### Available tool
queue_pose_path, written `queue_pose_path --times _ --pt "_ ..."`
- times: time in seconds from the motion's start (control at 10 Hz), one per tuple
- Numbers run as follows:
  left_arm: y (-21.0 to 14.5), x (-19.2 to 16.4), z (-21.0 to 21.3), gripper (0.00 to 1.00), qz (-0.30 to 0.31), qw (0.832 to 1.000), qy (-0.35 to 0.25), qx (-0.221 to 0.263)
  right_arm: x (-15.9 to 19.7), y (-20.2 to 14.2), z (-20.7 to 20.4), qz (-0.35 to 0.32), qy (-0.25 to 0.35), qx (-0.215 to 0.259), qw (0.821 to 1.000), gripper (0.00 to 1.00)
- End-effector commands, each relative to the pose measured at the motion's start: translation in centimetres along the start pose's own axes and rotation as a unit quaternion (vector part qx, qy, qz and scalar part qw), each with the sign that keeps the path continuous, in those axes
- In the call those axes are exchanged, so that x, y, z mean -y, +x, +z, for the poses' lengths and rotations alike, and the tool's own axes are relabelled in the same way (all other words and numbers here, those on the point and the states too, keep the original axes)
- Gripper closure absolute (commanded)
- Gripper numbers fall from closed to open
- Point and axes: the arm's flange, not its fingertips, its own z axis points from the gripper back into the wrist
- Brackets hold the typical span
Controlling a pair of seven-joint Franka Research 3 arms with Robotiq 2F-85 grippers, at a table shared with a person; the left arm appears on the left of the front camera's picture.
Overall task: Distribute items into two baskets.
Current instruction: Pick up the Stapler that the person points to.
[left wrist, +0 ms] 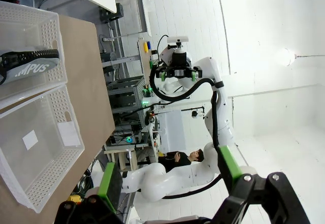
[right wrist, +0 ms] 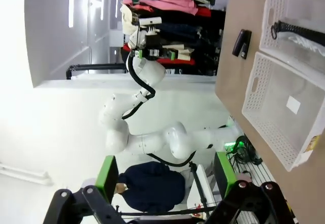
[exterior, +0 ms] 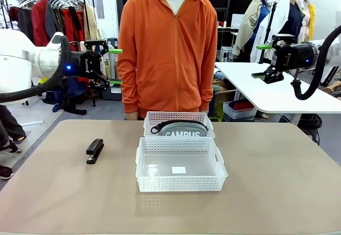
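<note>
Grey fabric zip pouch (exterior: 179,130) with black trim lies inside the smaller translucent white plastic lattice basket (exterior: 178,115). It sits well below your left pincer (exterior: 115,66) and off to its right, and well below your right pincer (exterior: 262,61) and off to its left.

You have both arms raised high above the tan table (exterior: 277,181), one at each side. The forearms are roughly level and the pincers point inward across the middle. Your left pincer stands wide, green pads far apart with nothing between them. Your right pincer is spread just as wide and grips nothing. In each wrist view the pincer's own fingers (left wrist: 110,179) (right wrist: 106,170) frame the opposite arm, with the table edge off to one side.

White lettering on the pouch reads "CAMPUS" in the front view; in the left wrist view you can read "MPUS". Any print on the small white label (exterior: 179,169) is too small to read.

That label lies on the floor of the larger translucent white plastic lattice basket (exterior: 181,181), which stands just beside the smaller one on your side.

A small black stapler (exterior: 95,151) lies flat on the table almost straight below your left pincer, apart from both baskets. A person in an orange zip hoodie (exterior: 168,48) stands at the far edge, between the two pincers.
</note>
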Motion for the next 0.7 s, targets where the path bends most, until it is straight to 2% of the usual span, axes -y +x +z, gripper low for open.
queue_pose_path --times 0.0,0.4,0.6 --pt "-0.2 0.2 0.1 0.00 0.000 1.000 -0.001 0.002 -1.0 -1.0 0.1 0.005 -0.003 0.037 0.999 0.00" --pt "-0.2 0.2 0.1 0.00 0.000 1.000 -0.001 0.002 -1.7 -1.5 0.8 -0.010 -0.021 0.060 0.998 0.00" --pt "-0.2 0.2 0.1 0.00 0.000 1.000 -0.001 0.002 -1.4 -1.6 1.0 -0.015 -0.006 0.073 0.997 0.00"
